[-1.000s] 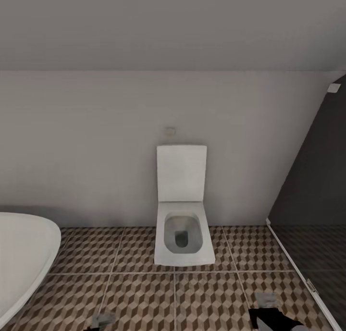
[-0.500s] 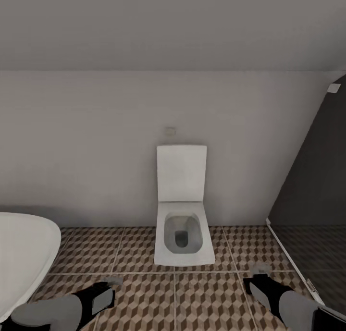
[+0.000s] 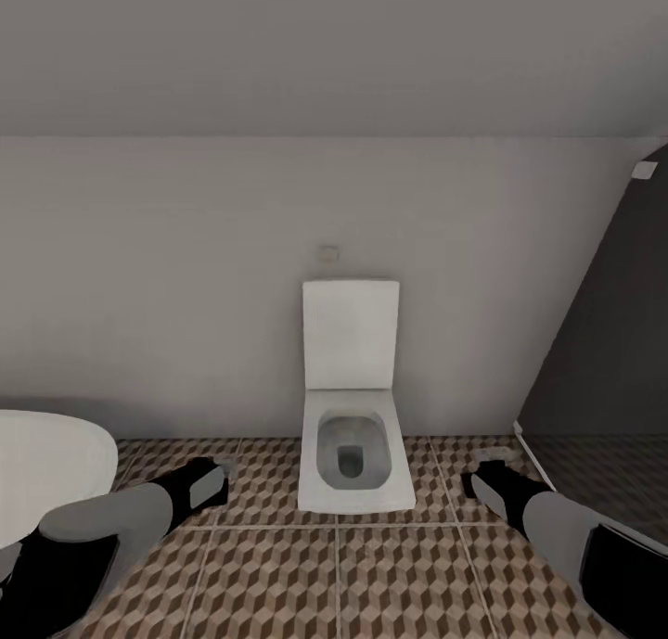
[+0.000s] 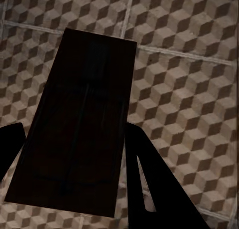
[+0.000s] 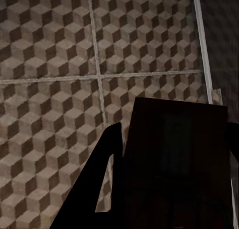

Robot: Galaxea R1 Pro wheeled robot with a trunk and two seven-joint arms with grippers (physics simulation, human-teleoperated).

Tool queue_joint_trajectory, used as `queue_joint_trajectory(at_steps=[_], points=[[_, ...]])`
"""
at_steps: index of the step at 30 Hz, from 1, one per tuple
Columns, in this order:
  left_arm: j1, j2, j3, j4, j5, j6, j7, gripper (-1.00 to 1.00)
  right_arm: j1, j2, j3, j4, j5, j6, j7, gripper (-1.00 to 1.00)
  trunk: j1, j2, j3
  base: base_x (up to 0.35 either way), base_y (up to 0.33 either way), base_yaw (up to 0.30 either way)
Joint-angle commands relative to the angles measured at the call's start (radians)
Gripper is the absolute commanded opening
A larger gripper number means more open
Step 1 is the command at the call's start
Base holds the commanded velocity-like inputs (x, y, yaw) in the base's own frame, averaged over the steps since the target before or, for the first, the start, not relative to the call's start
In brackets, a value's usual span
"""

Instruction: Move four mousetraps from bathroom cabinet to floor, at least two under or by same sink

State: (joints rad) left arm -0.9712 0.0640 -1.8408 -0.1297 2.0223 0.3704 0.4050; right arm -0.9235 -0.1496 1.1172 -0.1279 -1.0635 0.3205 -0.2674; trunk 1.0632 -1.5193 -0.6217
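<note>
Above the cube-patterned bathroom floor (image 3: 371, 574), my left gripper (image 3: 210, 483) is shut on a mousetrap (image 4: 79, 134), which looks like a flat dark board between the fingers (image 4: 149, 184) in the left wrist view. My right gripper (image 3: 490, 472) is shut on another mousetrap (image 5: 174, 159), a shadowed flat board over the tiles. The two grippers flank the toilet, left and right of its bowl. The cabinet and the bathroom sink are out of view.
A white toilet (image 3: 353, 435) with its lid up stands against the pale wall straight ahead. A white oval bathtub (image 3: 46, 472) sits at the left. A dark glass shower panel (image 3: 603, 361) and its pale floor rail (image 3: 566, 518) close off the right.
Both arms have come up from the bottom edge and reached forward toward the wall, carrying their boards. The camera, toilet and tub have not shifted.
</note>
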Motion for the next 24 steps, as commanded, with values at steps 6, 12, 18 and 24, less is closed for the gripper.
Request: queue_joint_trajectory(at_steps=[6,12,18,24], points=[[-0.011,0.0,-0.003,-0.01,0.004,0.0,-0.007,-1.0,-0.019,0.0,0.008,-0.006,-0.007,0.011,-0.015,-1.0,0.0,-0.001,-0.001,0.0,0.0,0.0],[-0.012,0.003,-0.003,-0.006,0.005,-0.001,-0.009,-1.0,-0.035,0.001,0.008,-0.014,-0.005,0.011,-0.015,-1.0,0.0,-0.001,-0.001,0.0,0.0,0.0],[-0.012,0.006,-0.002,-0.004,0.006,-0.001,-0.009,-1.0,-0.06,0.002,0.01,-0.019,-0.004,0.011,-0.013,-1.0,0.023,-0.043,-0.02,0.0,0.0,0.0],[-0.012,0.006,-0.002,-0.004,0.006,-0.001,-0.01,-1.0,-0.061,0.001,0.01,-0.019,-0.004,0.011,-0.013,-1.0,0.046,-0.085,-0.039,0.0,0.0,0.0]])
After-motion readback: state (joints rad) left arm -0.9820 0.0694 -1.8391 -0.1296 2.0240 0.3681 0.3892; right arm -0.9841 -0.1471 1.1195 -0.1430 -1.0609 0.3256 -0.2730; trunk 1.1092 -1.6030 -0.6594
